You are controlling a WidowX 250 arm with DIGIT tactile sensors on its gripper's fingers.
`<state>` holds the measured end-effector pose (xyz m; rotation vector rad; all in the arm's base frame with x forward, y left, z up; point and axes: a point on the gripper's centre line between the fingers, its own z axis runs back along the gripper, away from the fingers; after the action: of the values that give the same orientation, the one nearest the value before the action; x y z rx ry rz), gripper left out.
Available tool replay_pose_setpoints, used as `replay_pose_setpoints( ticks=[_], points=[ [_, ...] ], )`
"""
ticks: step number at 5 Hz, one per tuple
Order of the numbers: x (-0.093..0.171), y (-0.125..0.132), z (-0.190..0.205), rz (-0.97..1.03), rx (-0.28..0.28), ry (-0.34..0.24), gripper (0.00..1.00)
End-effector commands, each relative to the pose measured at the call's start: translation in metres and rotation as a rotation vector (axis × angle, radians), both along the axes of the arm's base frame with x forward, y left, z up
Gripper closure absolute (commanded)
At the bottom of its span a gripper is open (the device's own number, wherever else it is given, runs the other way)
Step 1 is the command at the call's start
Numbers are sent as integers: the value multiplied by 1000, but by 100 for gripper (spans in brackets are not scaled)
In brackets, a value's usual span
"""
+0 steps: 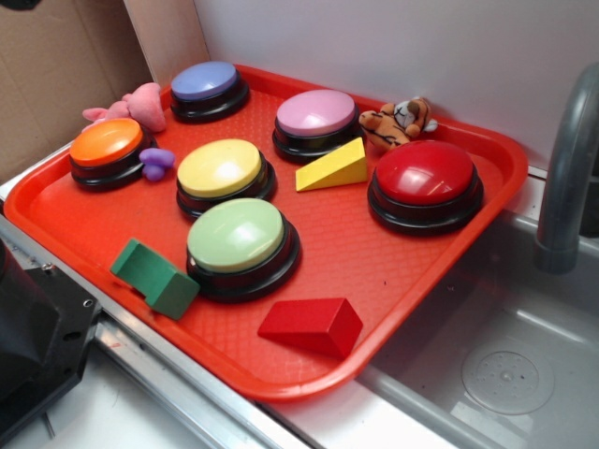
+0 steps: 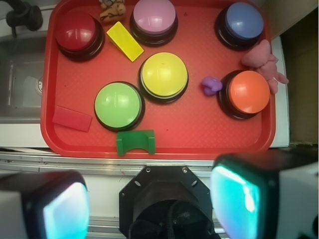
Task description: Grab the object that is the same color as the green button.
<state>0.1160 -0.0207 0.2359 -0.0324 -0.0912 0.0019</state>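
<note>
The object, a small dark green notched block [image 1: 154, 278], lies on the red tray [image 1: 348, 245] by its near-left rim, just left of the pale-green dome button [image 1: 236, 236]. In the wrist view the green block [image 2: 135, 142] rests at the tray's [image 2: 199, 130] near edge, right below the green button [image 2: 118, 104]. My gripper [image 2: 149, 201] hangs high above the robot's black base, short of the tray, open wide. Its two pale pads [image 2: 65, 209] hold nothing. The gripper does not show in the exterior view.
On the tray stand yellow [image 1: 221, 169], orange [image 1: 108, 144], blue [image 1: 205, 82], pink [image 1: 316, 113] and red [image 1: 426, 174] buttons, with a yellow wedge [image 1: 333, 167], a red wedge [image 1: 312, 325], a purple bit [image 1: 156, 162] and two plush toys [image 1: 399, 121]. A sink [image 1: 510, 355] and faucet [image 1: 567, 168] lie right.
</note>
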Motion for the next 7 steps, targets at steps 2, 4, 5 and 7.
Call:
replay_pose_setpoints(
  ticks=[2, 4, 5, 7],
  points=[
    [4, -13, -22, -56, 8, -21, 0],
    [15, -47, -103, -12, 27, 73, 0],
    [13, -54, -134, 47, 22, 90, 0],
    [-1, -53, -173, 156, 58, 146, 0]
  ],
)
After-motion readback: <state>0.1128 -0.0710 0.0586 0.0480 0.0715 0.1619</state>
